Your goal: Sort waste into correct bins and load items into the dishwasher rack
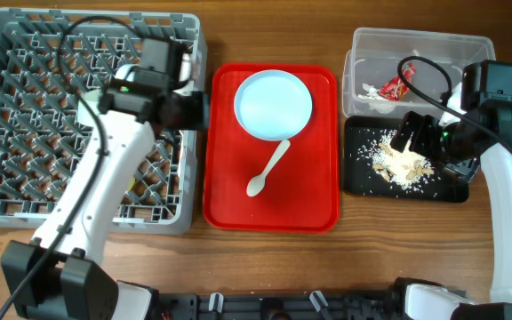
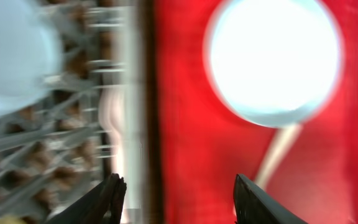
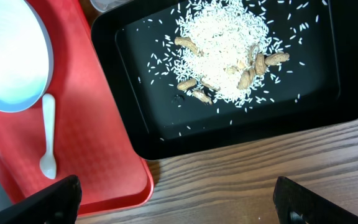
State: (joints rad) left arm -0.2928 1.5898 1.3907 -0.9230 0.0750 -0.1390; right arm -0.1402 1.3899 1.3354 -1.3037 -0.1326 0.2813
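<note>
A round pale plate (image 1: 274,104) and a white spoon (image 1: 269,169) lie on the red tray (image 1: 314,200). The grey dishwasher rack (image 1: 25,107) stands at the left. My left gripper (image 1: 196,111) hovers open and empty over the rack's right edge, next to the red tray. Its blurred view shows the open jaws (image 2: 179,202), the plate (image 2: 272,59) and a pale blue dish (image 2: 11,56) in the rack. My right gripper (image 1: 413,132) is open and empty above the black tray (image 1: 358,178) of rice scraps (image 1: 403,163). The clear tub (image 1: 416,44) holds a red wrapper (image 1: 392,88) and a white napkin.
In the right wrist view the open jaws (image 3: 179,205) hang over bare wood beside the black tray (image 3: 123,118). Peanuts lie among the rice (image 3: 222,43). The red tray (image 3: 98,149), the plate (image 3: 8,56) and the spoon (image 3: 47,134) show at left.
</note>
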